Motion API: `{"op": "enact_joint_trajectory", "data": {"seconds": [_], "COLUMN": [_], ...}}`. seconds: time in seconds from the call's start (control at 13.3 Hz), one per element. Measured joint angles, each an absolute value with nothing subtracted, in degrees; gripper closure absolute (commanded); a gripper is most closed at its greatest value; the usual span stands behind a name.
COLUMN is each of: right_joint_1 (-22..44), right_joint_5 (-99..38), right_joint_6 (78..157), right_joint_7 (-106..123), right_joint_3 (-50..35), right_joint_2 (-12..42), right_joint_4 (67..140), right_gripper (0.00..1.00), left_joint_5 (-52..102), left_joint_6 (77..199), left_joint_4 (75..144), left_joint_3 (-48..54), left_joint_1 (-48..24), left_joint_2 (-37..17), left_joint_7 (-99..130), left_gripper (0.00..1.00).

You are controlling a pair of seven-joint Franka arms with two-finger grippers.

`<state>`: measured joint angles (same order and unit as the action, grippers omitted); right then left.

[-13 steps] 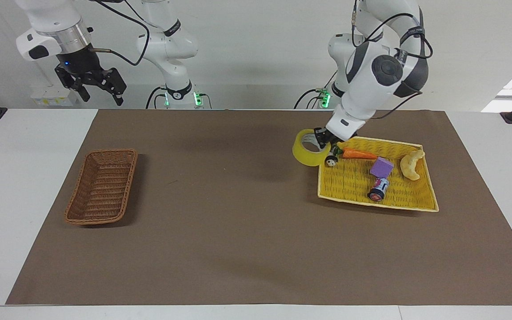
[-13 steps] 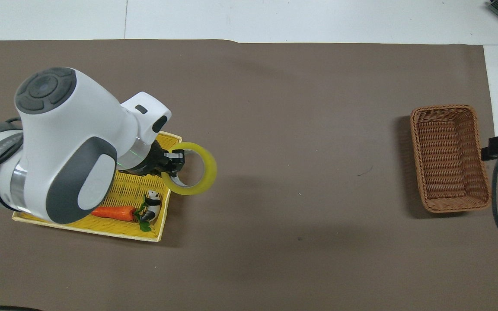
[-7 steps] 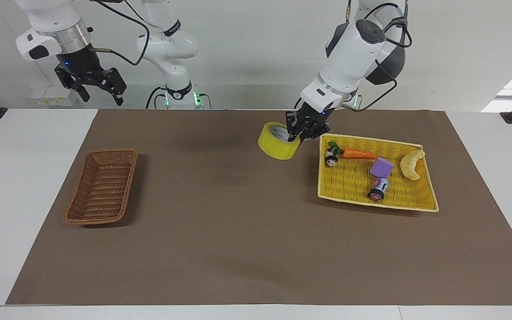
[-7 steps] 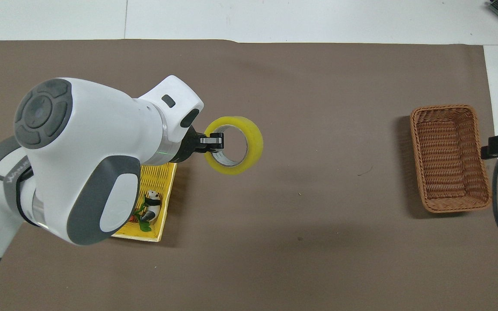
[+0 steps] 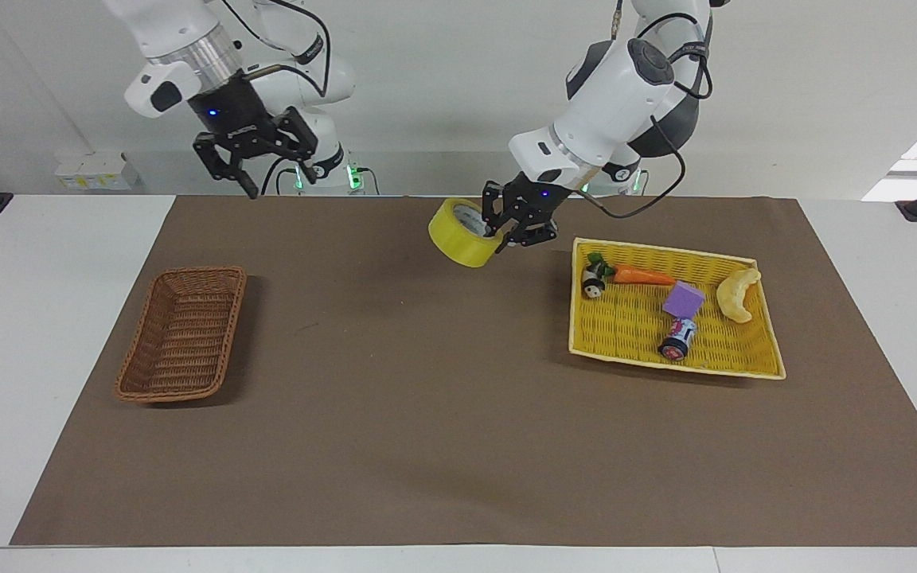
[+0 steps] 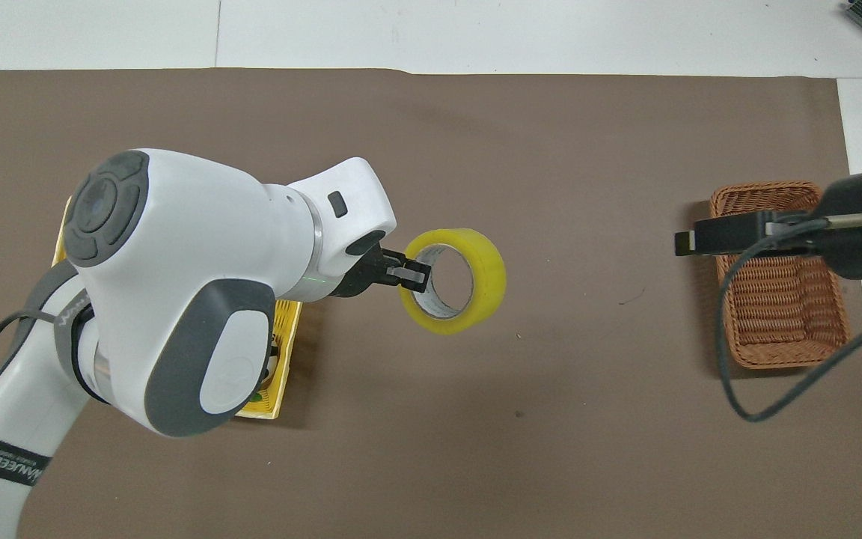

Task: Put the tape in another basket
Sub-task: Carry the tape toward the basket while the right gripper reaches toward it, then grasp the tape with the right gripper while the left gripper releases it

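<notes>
Since the earlier frame, your left gripper point(image 5: 506, 231) has carried the tape point(image 5: 462, 232) farther from the yellow tray point(image 5: 753, 362), toward the right arm's end of the table, and your right gripper point(image 5: 267, 163) has swung in from the table's edge toward the middle. You have the left gripper clamped on the tape's wall, 1 finger inside the white core and 1 outside. The roll hangs tilted in the air over the bare brown mat point(image 5: 427, 414), just beside the yellow tray and clear of it. From above, the tape point(image 6: 453, 281) shows as an open ring with the left gripper point(image 6: 408, 273) at its rim.

Your right gripper hangs high with its fingers spread wide and nothing between them. In the overhead view it point(image 6: 708, 241) covers part of the brown basket point(image 6: 783, 329).

The brown basket point(image 5: 184, 334) sits on the mat, well apart from the yellow tray, toward the right arm's end. In the yellow tray lie a carrot point(image 5: 641, 275), a panda figure point(image 5: 592, 282), a purple block point(image 5: 683, 299), a small can point(image 5: 678, 337) and a croissant point(image 5: 737, 293).
</notes>
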<state>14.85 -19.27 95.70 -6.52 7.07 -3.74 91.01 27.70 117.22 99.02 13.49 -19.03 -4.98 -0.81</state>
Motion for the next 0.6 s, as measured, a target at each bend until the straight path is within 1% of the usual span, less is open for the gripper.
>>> {"op": "enact_joint_trajectory", "data": {"seconds": [0.23,0.38,0.6], "right_joint_1": [18.6,19.6,21.4], "right_joint_5": [-27.0,-31.7,-33.9], "right_joint_6": [101.9,102.8,105.5], "right_joint_7": [-13.4,-13.8,-12.4], "right_joint_3": [6.9,6.9,6.9], "right_joint_2": [-3.2,-3.2,-3.2], "right_joint_4": [93.9,95.9,99.0], "right_gripper": [0.00,0.00,0.00], "left_joint_5": [31.8,33.9,37.4], "left_joint_6": [114.6,113.3,112.9], "left_joint_4": [99.0,99.1,99.2], "left_joint_3": [13.1,13.1,13.1], "left_joint_1": [-18.9,-18.9,-18.9], "left_joint_2": [-4.8,-4.5,-4.2], "left_joint_7": [-4.0,-5.4,-8.0], "left_gripper": [1.00,1.00,1.00]}}
